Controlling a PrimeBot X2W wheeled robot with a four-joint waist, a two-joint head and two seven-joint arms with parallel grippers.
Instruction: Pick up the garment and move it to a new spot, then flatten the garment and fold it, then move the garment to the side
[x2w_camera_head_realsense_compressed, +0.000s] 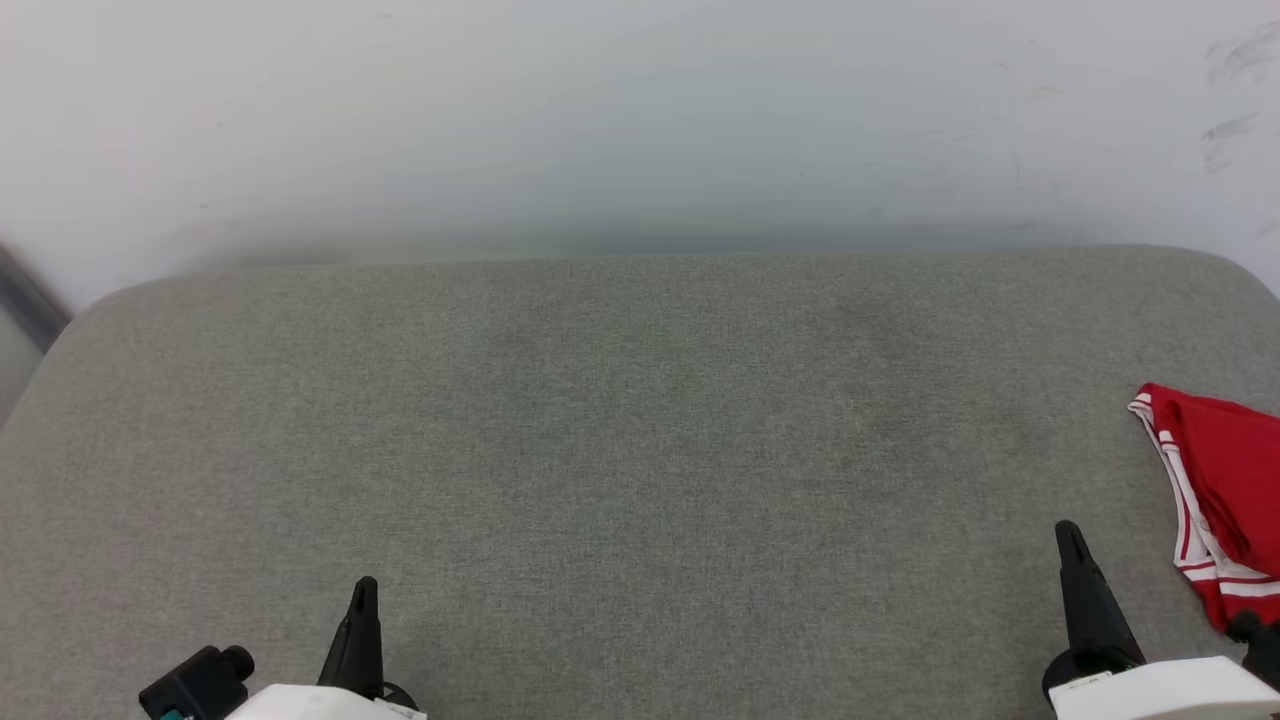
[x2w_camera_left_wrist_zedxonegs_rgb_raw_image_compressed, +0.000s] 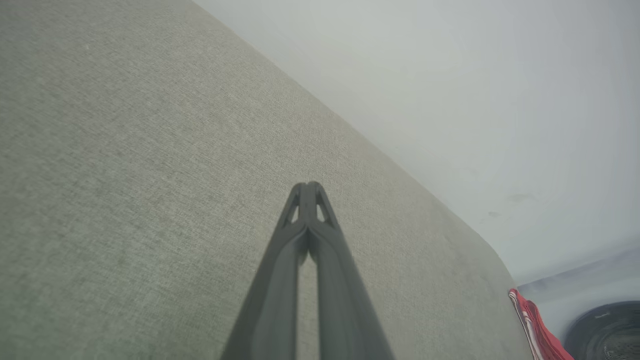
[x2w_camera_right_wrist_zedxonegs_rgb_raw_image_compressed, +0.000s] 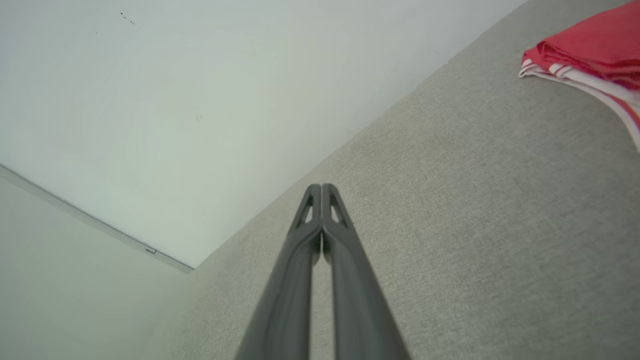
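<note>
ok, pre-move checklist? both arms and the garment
1. Left gripper shut, nothing in it: ok.
2. Right gripper shut, nothing in it: ok.
3. Garment lying on the pad at its right side, apart from both grippers: ok.
4. Whole garment in head view: not ok, cut off by the picture's right edge.
5. Garment folded: cannot tell; the right wrist view shows layered edges, not the full shape.
</note>
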